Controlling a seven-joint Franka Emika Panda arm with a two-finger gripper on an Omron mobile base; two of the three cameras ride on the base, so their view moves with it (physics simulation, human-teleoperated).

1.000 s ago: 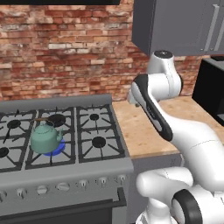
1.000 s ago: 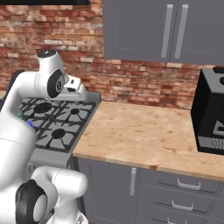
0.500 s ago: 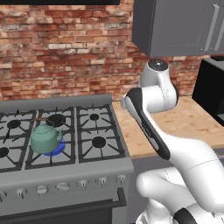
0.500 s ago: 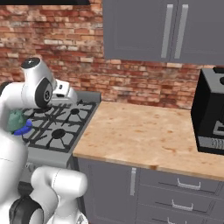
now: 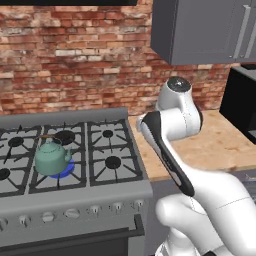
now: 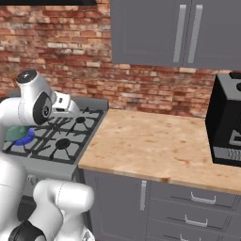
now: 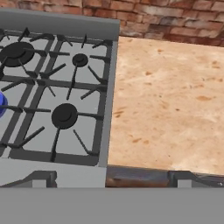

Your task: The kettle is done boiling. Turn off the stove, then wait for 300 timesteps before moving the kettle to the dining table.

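Note:
The teal kettle (image 5: 51, 157) stands upright on a front burner of the grey stove (image 5: 75, 196), with a blue flame (image 5: 66, 168) under it. A row of knobs (image 5: 71, 213) runs along the stove's front. In the right base view the kettle (image 6: 16, 132) peeks out from behind my arm. My gripper (image 7: 111, 178) hangs open and empty above the front of the seam between stove and counter, right of the kettle and well apart from it. Its fingertips (image 7: 40, 177) stand wide apart. The dining table is out of view.
A light wood counter (image 6: 155, 146) runs right of the stove over grey drawers (image 6: 197, 200). A black coffee machine stands at its far right. Grey wall cabinets (image 6: 179, 33) hang above, against a brick wall (image 5: 65, 60).
My arm has swung from over the counter toward the stove, carrying the hand to the stove's right edge. The kettle and flame have not changed. The jaws stayed open.

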